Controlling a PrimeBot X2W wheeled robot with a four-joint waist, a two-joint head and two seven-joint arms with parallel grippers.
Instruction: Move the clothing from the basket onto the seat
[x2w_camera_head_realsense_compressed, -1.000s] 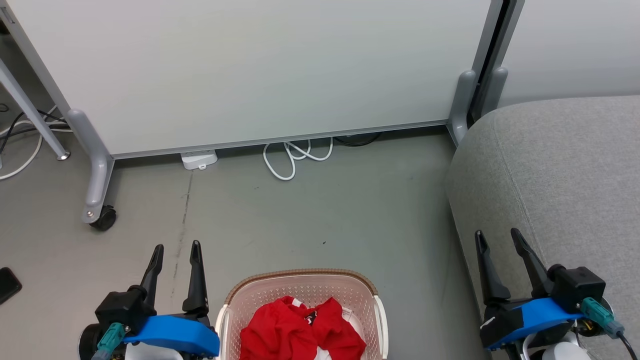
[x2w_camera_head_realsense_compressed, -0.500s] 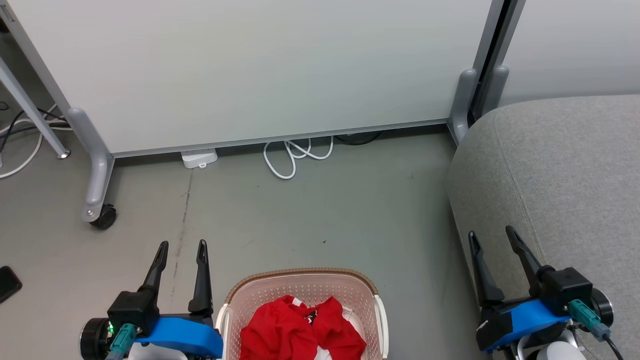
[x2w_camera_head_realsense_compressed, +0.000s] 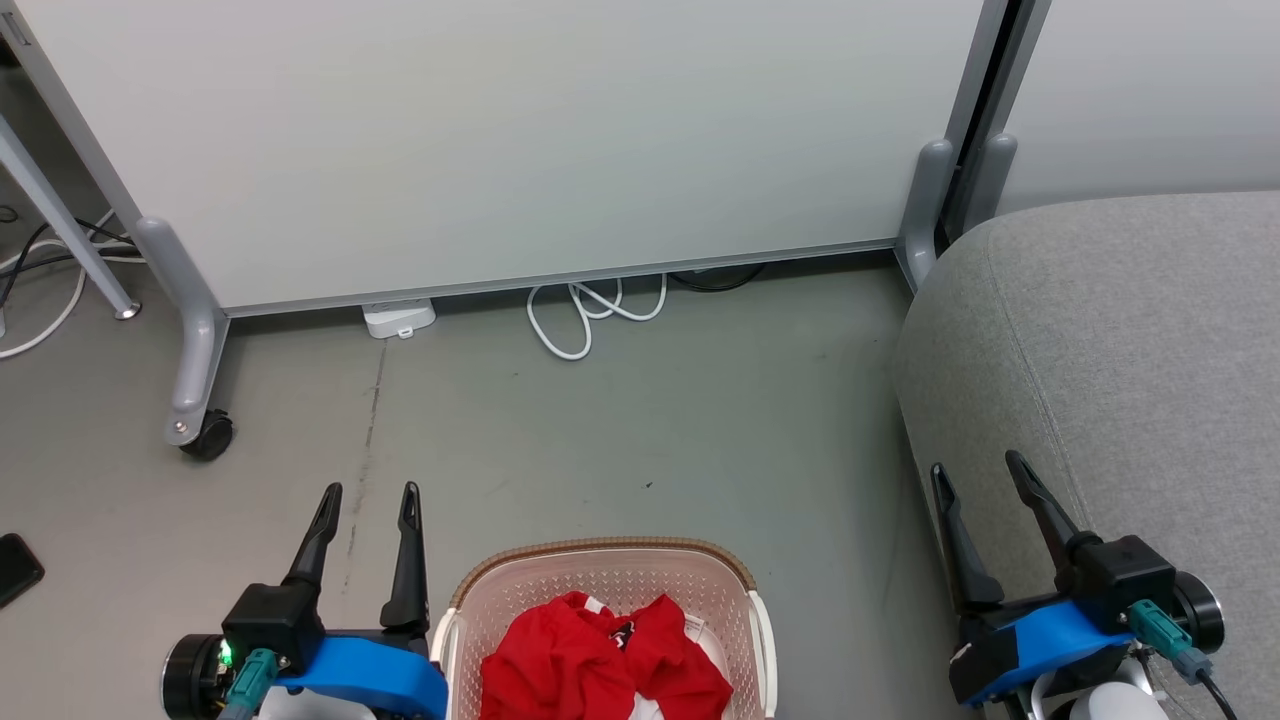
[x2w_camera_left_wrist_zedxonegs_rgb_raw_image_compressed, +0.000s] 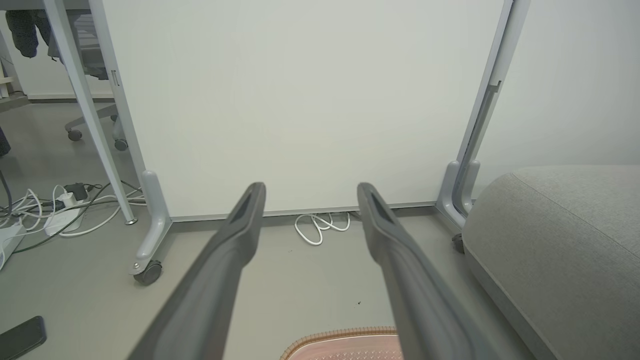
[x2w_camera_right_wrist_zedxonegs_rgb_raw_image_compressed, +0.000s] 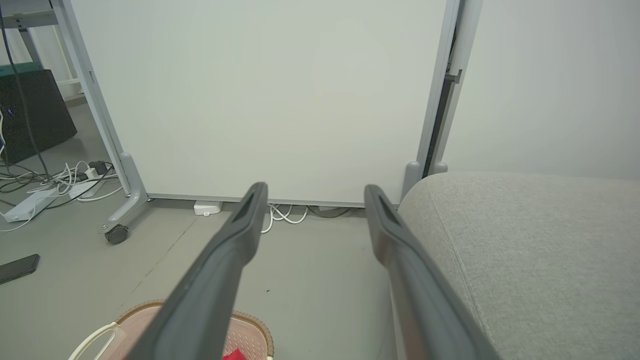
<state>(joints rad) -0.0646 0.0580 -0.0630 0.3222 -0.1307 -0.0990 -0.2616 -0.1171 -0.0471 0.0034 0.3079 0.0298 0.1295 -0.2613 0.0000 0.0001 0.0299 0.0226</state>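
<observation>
Red clothing (x2w_camera_head_realsense_compressed: 600, 660) with white trim lies bunched in the cream perforated basket (x2w_camera_head_realsense_compressed: 600, 556), which stands on the floor at the bottom centre of the head view. The basket's brown rim (x2w_camera_left_wrist_zedxonegs_rgb_raw_image_compressed: 340, 334) peeks into the left wrist view, and the right wrist view catches the rim (x2w_camera_right_wrist_zedxonegs_rgb_raw_image_compressed: 250, 322) with a scrap of red clothing (x2w_camera_right_wrist_zedxonegs_rgb_raw_image_compressed: 235, 355). The grey seat (x2w_camera_head_realsense_compressed: 1130, 330) fills the right side. My left gripper (x2w_camera_head_realsense_compressed: 369, 492) is open just left of the basket, nothing between its fingers. Over the seat's front edge my right gripper (x2w_camera_head_realsense_compressed: 977, 465) is open too and holds nothing.
A white rolling partition (x2w_camera_head_realsense_compressed: 500, 140) on castors (x2w_camera_head_realsense_compressed: 207, 436) stands across the far side. White cables (x2w_camera_head_realsense_compressed: 590, 310) and a power adapter (x2w_camera_head_realsense_compressed: 398, 319) lie at its base. A dark phone (x2w_camera_head_realsense_compressed: 15, 570) lies on the floor at the left. More cables (x2w_camera_left_wrist_zedxonegs_rgb_raw_image_compressed: 50, 210) run under a desk.
My left gripper has shifted slightly right toward the basket, and my right gripper has moved a little left and up the view. The clothing and basket have not moved.
</observation>
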